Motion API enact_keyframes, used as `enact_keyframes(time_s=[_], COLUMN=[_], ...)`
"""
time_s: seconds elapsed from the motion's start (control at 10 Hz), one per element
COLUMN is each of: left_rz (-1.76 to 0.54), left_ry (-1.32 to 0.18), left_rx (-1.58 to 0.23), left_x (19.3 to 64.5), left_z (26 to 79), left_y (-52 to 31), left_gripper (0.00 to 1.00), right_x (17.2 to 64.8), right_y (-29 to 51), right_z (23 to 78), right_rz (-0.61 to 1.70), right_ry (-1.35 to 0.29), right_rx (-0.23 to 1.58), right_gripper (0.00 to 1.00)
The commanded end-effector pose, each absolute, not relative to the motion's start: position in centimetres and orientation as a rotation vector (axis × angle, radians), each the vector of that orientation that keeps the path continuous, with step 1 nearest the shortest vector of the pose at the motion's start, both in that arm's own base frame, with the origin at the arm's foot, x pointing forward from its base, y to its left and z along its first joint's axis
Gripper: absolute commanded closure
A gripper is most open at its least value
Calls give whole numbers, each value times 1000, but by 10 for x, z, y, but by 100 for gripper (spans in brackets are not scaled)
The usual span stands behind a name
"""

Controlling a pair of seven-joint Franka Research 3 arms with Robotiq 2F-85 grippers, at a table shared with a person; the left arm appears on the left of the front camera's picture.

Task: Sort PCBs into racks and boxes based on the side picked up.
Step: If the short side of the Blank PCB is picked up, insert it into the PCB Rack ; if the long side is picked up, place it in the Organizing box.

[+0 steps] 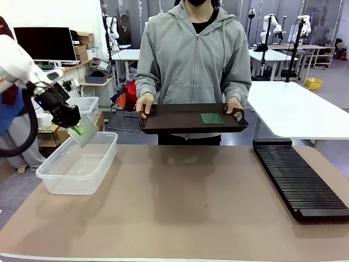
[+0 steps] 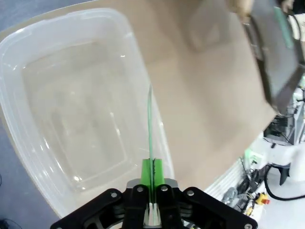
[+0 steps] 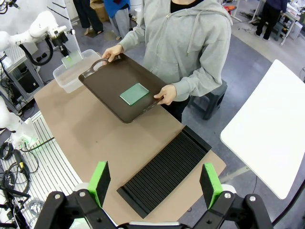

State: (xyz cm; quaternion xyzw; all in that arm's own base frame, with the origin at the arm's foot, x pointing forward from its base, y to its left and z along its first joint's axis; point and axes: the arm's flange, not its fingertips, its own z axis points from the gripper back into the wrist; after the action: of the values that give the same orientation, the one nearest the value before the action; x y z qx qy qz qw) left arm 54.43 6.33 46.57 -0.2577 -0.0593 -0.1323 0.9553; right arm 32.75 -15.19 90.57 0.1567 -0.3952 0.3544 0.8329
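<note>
L gripper [image 1: 77, 127] is pinched shut on one PCB [image 1: 85, 133], green pads clamping a short strip along one edge; the rest of the board sticks out free. In the L wrist view the board is edge-on, a thin straight line, no visible flex, so I'd judge it stiff, light and thin. It hangs tilted over the clear tub [image 1: 75, 189], above the rim on the side toward table centre, not touching the plastic afaict. The tub looks empty inside. Looks like the drop-in step for this board: release should be low risk, though a high drop onto hard plastic could chip a corner or bounce, so lower = better imo. R gripper [image 3: 155, 180] is spread wide, nothing between the pads, held high and back from the black slotted rack [image 3: 163, 171]. The 2nd PCB [image 3: 134, 93] lies flat on the dark tray [image 3: 107, 76], toward the person's hand [image 3: 167, 94], well apart from both grippers; the person holds the tray by both handles above the table's [image 1: 180, 213] far edge. Handling guess: flat board on a smooth tray is awkward, faces prob slick, fingers may skate. Take it by opposite edges or one edge margin, keep off the faces, moderate force. Can't tell which side faces up.
</note>
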Motion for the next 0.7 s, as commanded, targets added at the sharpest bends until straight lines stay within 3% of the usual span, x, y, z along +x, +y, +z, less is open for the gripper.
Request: enact_keyframes(time_s=[0.0, 0.6], left_rz=[-210, -194], left_ry=[-126, -39], left_rx=[-438, -438], left_x=[547, 545], left_z=[440, 385], left_y=[57, 45], left_gripper=[97, 97], right_x=[325, 325], right_y=[-150, -150], right_z=[904, 904], right_rz=[763, 763], right_ry=[-839, -839], right_rx=[349, 349], right_gripper=[0, 0])
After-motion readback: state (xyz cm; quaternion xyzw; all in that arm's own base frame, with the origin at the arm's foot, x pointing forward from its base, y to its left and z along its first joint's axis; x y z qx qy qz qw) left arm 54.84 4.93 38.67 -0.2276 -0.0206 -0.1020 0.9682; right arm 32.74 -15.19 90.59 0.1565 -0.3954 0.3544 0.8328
